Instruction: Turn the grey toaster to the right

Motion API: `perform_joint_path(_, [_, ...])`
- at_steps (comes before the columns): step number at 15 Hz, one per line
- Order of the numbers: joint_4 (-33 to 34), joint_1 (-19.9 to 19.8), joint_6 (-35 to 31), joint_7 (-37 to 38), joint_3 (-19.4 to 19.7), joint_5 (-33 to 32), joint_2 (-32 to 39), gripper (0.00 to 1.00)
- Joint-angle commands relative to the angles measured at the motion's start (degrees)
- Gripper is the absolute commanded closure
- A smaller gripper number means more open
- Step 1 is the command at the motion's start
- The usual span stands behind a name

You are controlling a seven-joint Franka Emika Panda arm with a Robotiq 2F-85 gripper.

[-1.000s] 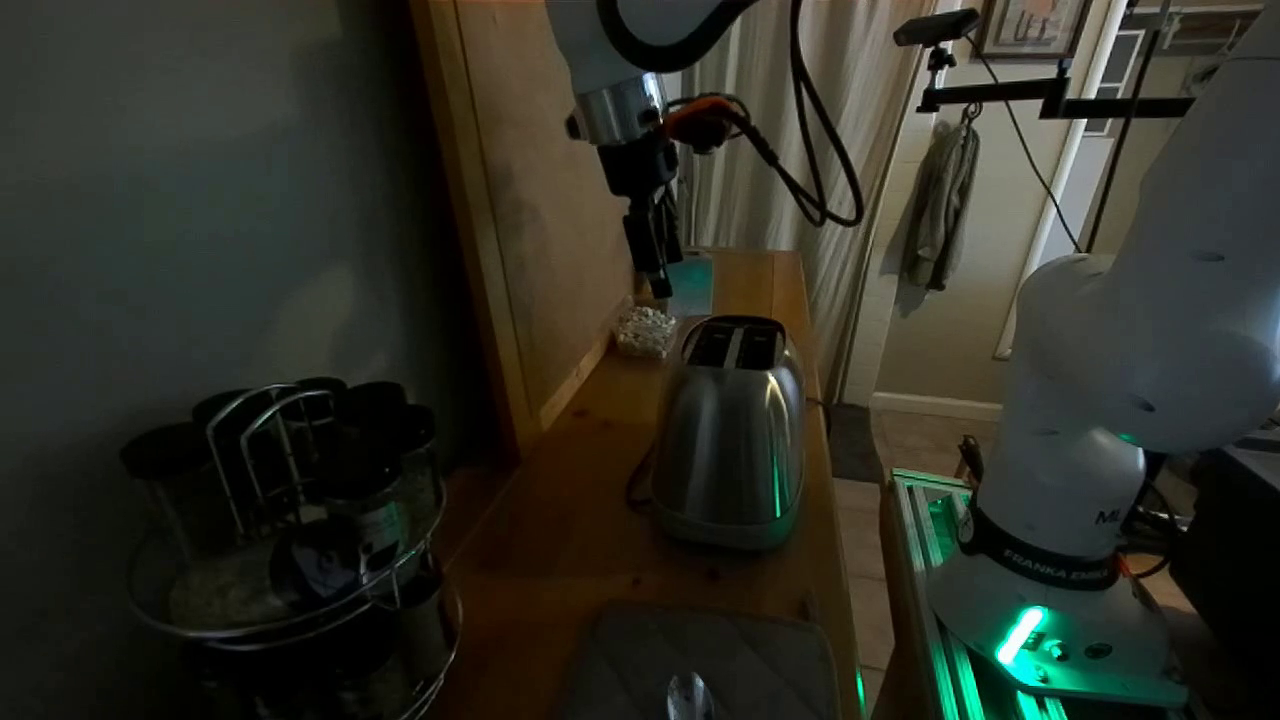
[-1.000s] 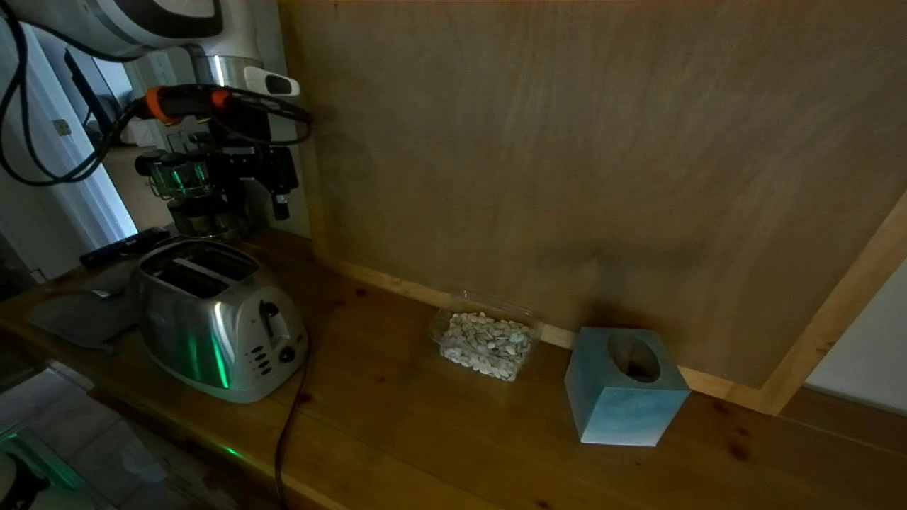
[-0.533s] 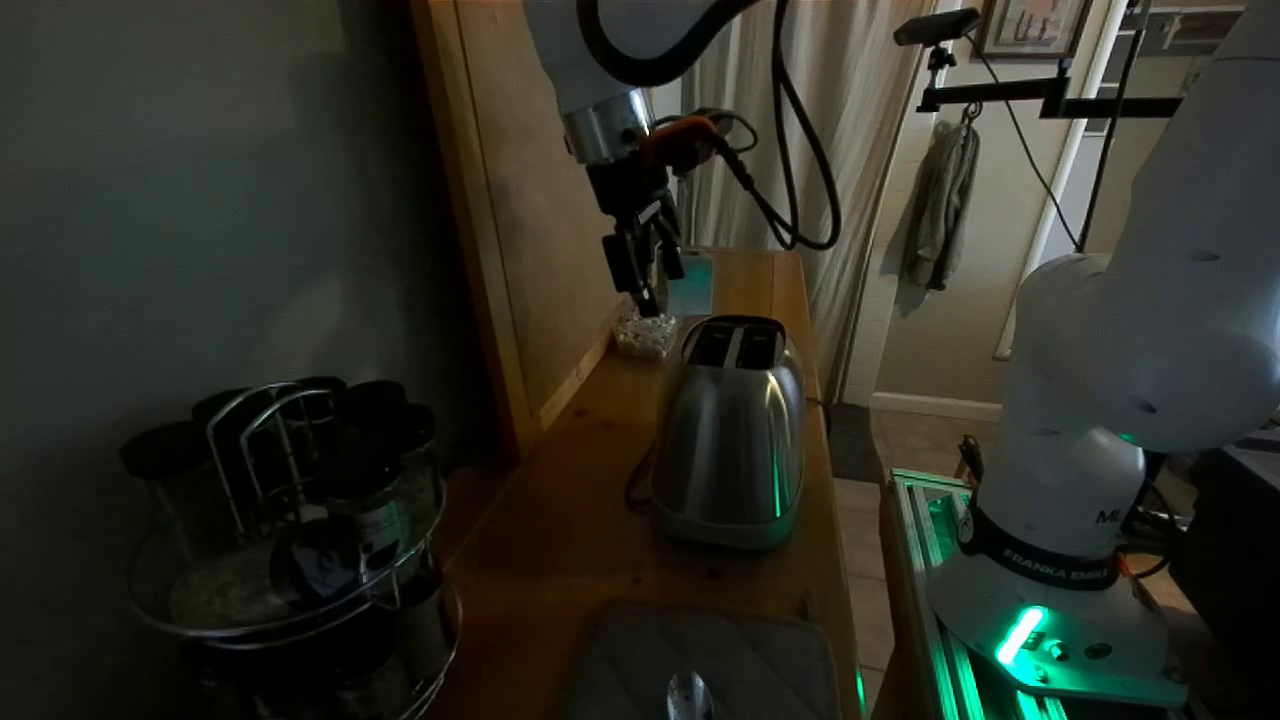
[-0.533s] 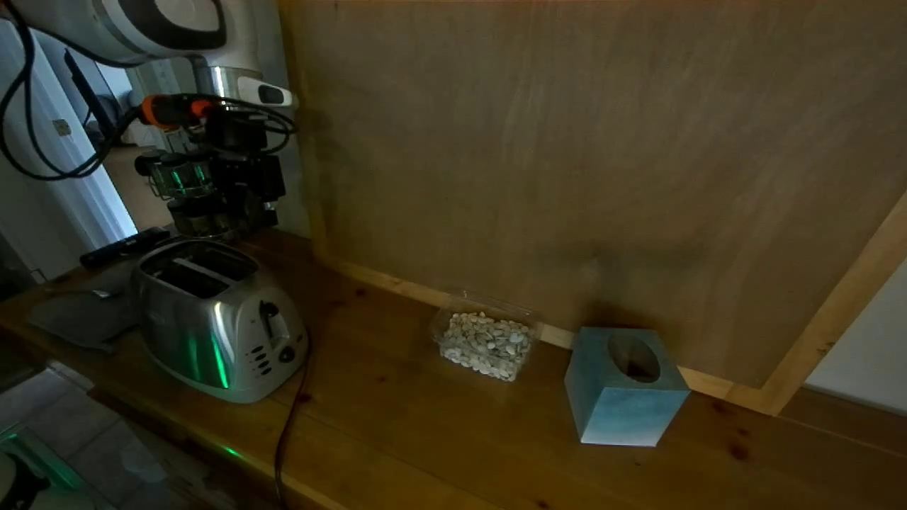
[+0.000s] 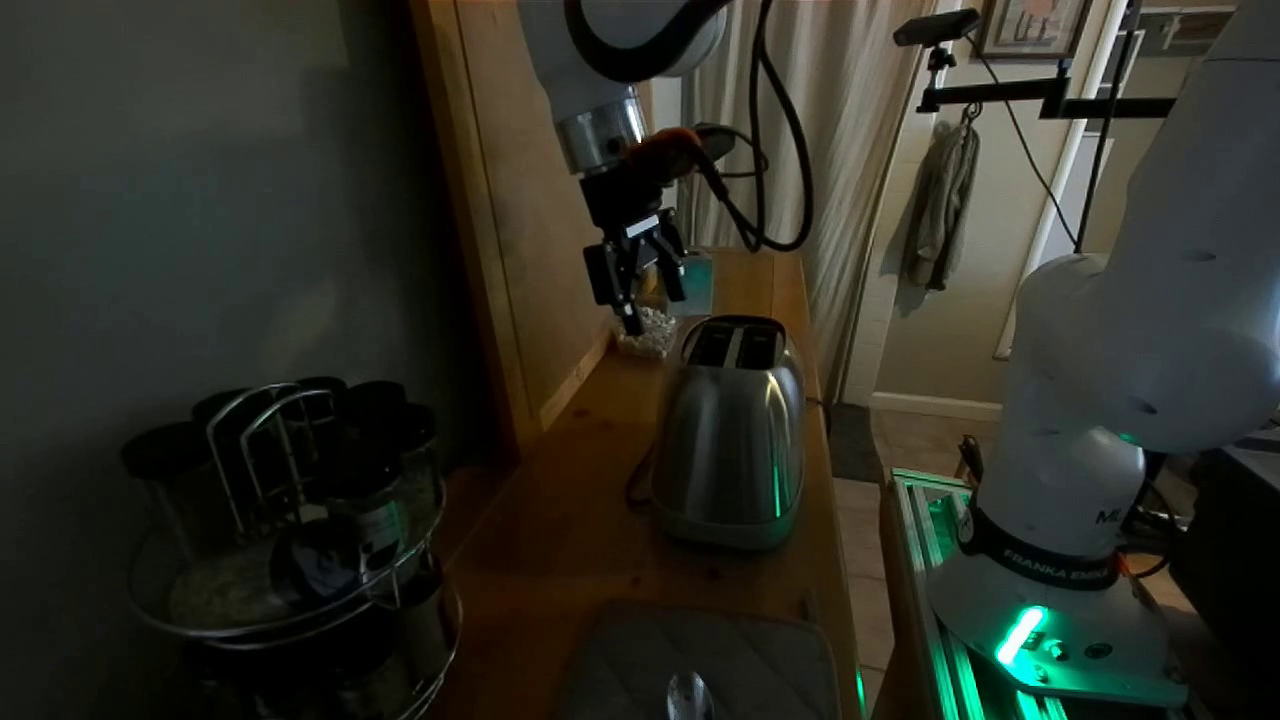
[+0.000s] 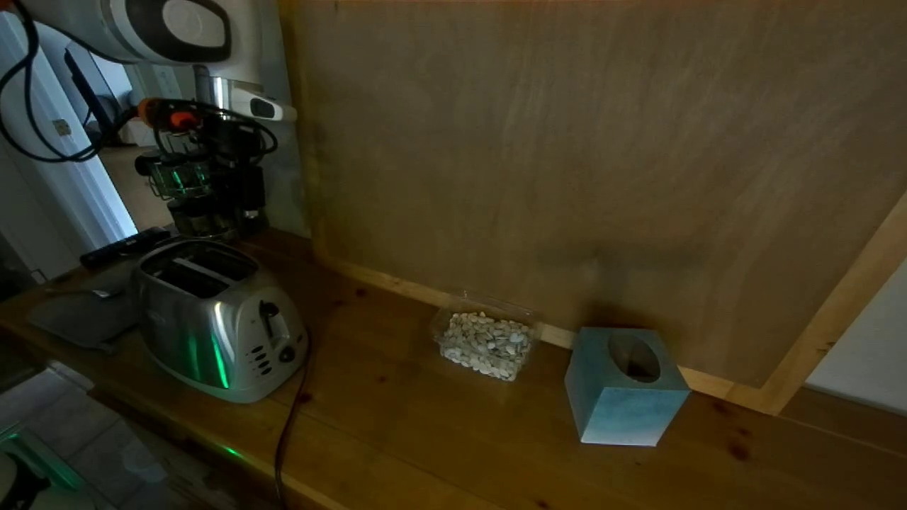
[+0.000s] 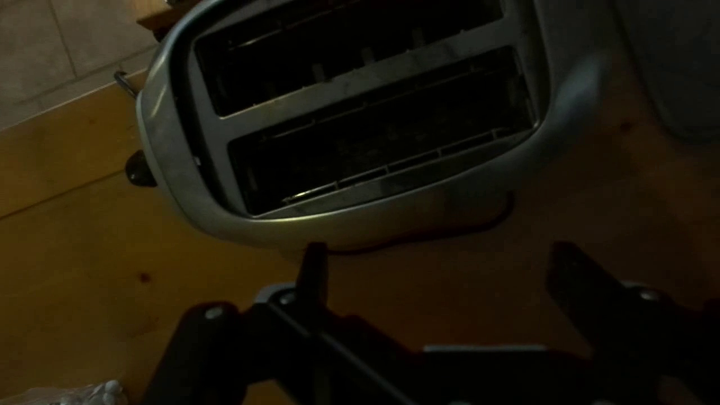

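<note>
Toaster [image 6: 212,326], upright and silver-grey, stands on the wooden tabletop [image 6: 439,439] near the edge on the side of the robot's base [image 5: 1060,600]; its lever end faces towards the tub of pebbles [image 6: 485,347] and the blue box [image 6: 627,404], its plain end the grey mat [image 5: 705,645]. The tool [image 7: 439,250] hangs off the long side facing the wooden panel [image 6: 567,177], in the wrist view nearer the plain end, jaws spread wide with nothing between them, seemingly apart from the metal. That place makes sense, I judge: a long body turns best when worked near one end, and from the panel side it can be drawn back toward the base. The wide spread is probably meant to take in an end or corner. The turn itself looks not yet begun. The dark cord [image 6: 286,426] passes the lever end, so it could drag; and with the edge so near, a straight pull might slide the toaster off instead of swinging it.
</note>
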State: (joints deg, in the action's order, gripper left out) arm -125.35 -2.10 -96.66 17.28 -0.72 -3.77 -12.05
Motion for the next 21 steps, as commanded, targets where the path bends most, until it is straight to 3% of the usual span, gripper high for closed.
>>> perform_joint_path(1, [0.01, -0.24, 0.76, 3.2, 0.26, 3.47, -0.07, 0.0])
perform_joint_path(7, [-1.8, -0.67, 1.36, 7.99, 0.12, 4.0, -0.4, 0.0])
perform_joint_path(12, [-1.68, -0.48, 0.68, 7.18, -0.02, 2.58, 0.05, 0.0])
perform_joint_path(21, [-3.69, -2.38, -1.07, 26.81, 0.19, 7.13, -2.01, 0.0])
